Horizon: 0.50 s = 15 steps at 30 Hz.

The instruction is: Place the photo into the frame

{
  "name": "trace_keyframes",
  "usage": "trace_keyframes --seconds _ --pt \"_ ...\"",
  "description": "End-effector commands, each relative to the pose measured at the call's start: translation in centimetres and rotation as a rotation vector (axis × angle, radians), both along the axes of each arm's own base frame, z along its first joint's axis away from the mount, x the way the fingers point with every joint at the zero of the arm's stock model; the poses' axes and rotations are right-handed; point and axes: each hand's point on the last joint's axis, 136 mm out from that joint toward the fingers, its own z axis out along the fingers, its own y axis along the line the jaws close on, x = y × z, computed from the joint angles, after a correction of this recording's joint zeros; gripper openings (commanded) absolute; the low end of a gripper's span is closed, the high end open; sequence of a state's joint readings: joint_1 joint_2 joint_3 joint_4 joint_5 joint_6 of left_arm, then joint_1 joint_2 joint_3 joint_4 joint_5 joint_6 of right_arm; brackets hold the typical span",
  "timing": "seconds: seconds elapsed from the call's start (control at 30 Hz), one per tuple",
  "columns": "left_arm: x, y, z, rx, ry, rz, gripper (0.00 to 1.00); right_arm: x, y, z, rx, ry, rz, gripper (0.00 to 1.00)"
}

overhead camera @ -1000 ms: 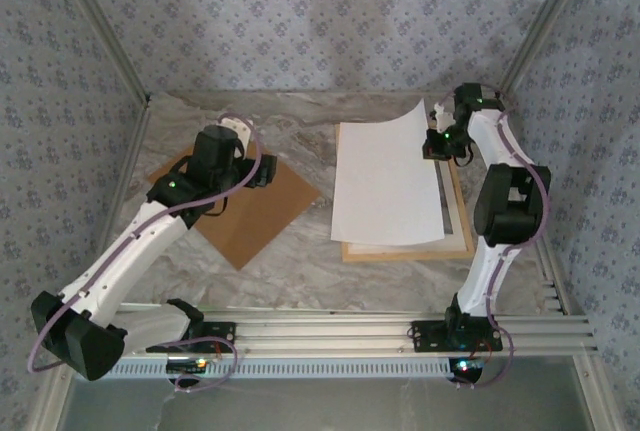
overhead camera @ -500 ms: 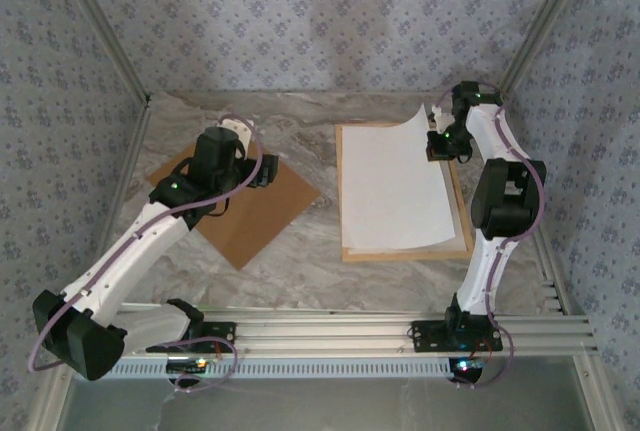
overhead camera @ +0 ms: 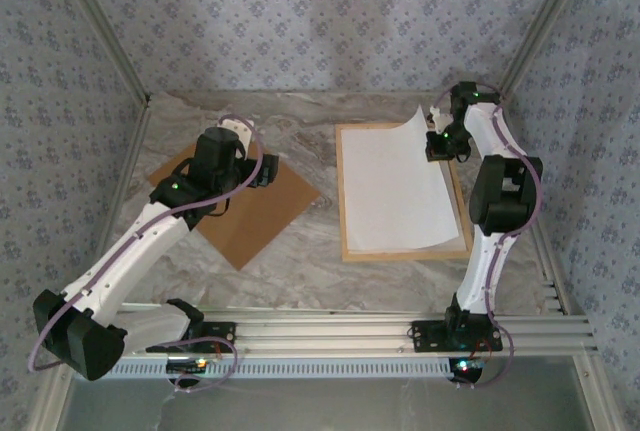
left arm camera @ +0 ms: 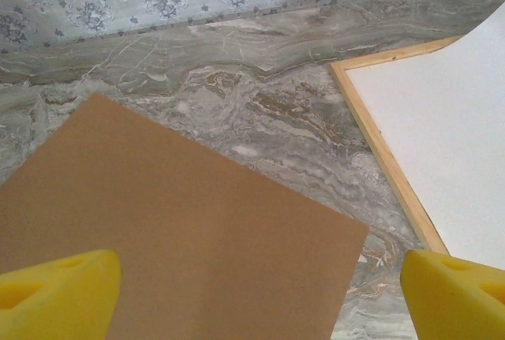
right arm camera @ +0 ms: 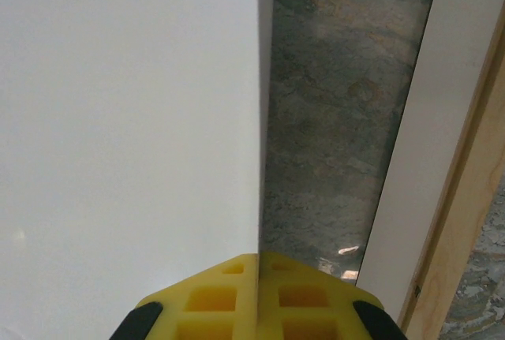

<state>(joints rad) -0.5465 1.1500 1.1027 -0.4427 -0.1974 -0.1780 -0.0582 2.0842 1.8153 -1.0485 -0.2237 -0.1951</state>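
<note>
The photo [overhead camera: 395, 191], white side up on the frame [overhead camera: 400, 254] with its raised corner clamped in the right gripper [overhead camera: 437, 141], is best lowered squarely inside the rim, while the left gripper [overhead camera: 264, 172] is held spread wide.

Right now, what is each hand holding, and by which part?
The right hand pinches the photo by its right edge near the far corner. The left hand, open, holds nothing.

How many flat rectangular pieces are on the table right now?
3: a brown board on the left, the wooden frame on the right, and the photo white side up over the frame, far right corner raised.
</note>
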Motion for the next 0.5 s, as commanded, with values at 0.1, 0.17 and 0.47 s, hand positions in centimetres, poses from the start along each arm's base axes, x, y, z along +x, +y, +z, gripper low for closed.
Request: trace_keyframes --seconds 0.1,0.17,0.47 --pt "0.0 -0.5 0.5 -0.03 -0.018 -0.005 0.92 0.7 -0.4 0.0 0.015 0.0 -0.036 0.0" --pt "0.0 -0.6 0.5 -0.03 -0.017 -0.006 0.92 0.8 -0.5 -0.2 0.015 0.003 -0.038 0.0" --pt "0.1 -0.6 0.3 -0.028 -0.014 -0.005 0.92 0.6 -1.1 -1.5 0.004 0.032 -0.047 0.04"
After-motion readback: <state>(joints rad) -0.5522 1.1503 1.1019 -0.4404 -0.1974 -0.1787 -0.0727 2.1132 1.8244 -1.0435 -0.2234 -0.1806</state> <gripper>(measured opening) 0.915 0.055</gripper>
